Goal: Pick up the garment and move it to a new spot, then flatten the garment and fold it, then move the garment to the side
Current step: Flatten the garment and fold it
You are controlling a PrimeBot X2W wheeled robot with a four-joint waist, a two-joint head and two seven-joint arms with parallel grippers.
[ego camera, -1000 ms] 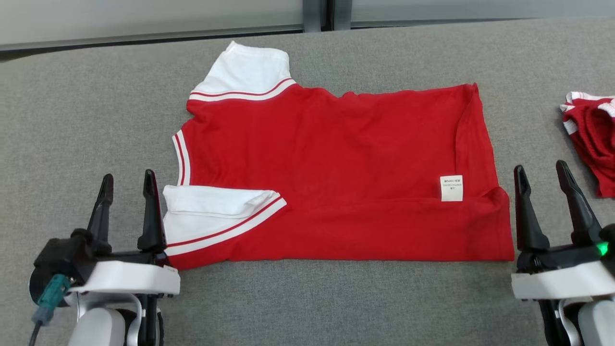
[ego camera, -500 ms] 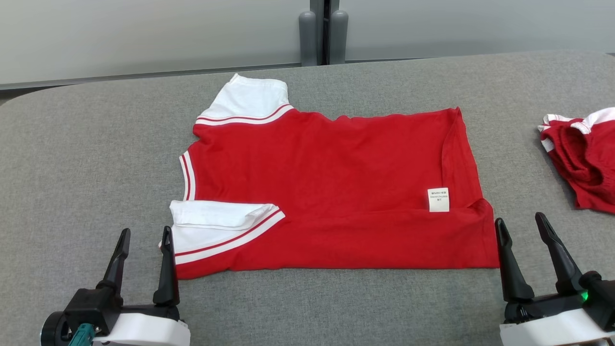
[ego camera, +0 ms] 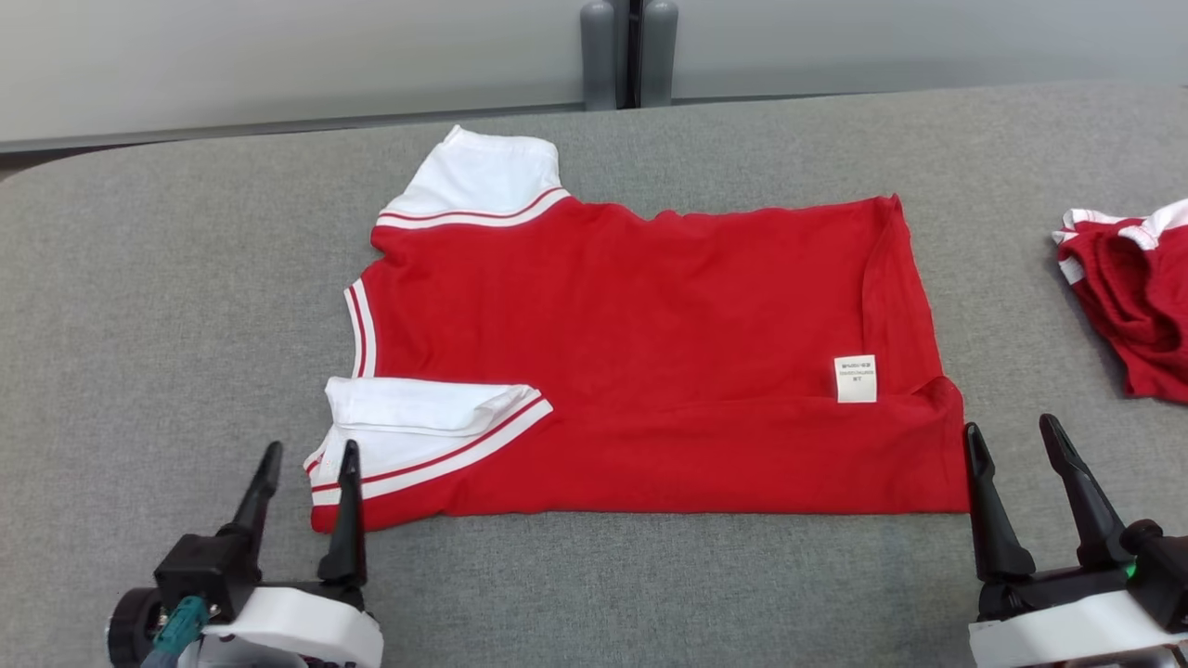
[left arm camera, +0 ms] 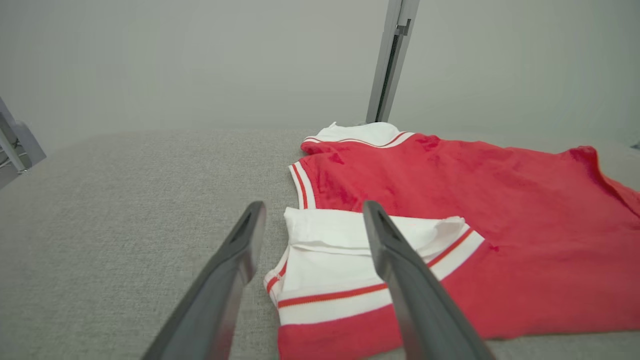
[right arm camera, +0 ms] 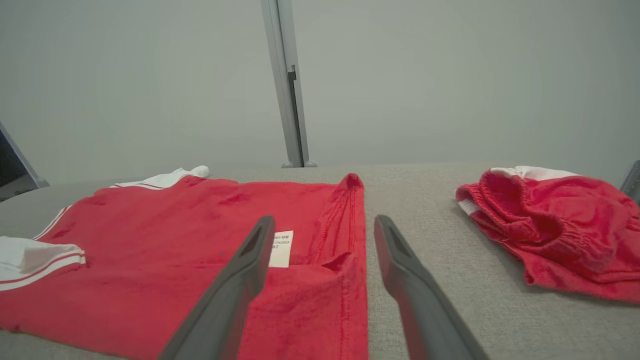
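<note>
Since half a second ago the head camera has tipped a little, so the whole scene sits slightly higher in its picture. Against the shirt itself, the left pincer [ego camera: 311, 445] has shifted inward: its inner finger, which stood just off the sleeve's outer edge, now lies across the near white sleeve [ego camera: 418, 417]. The right pincer [ego camera: 1010, 423] keeps its place by the shirt's near right corner. Both pincers stand spread wide with nothing between the fingers. In the left wrist view the left pincer [left arm camera: 314, 205] straddles the cuff edge of that folded sleeve [left arm camera: 340, 235], one finger over white cloth and the other over bare grey tabletop [ego camera: 167, 306]; whether either touches the fabric cannot be told. In the right wrist view the right pincer [right arm camera: 325, 219] straddles the hem side of the garment [right arm camera: 175, 225], its inner finger over red cloth near the white label [right arm camera: 281, 247] and its outer finger over the tabletop. The garment [ego camera: 650, 353], a red shirt with white sleeves, lies flat in the middle of the tabletop, collar side toward the robot's left, its far sleeve [ego camera: 483, 176] pointing away and its near edge folded up. A second red garment [ego camera: 1132, 297] lies crumpled, well apart, at the right edge.
</note>
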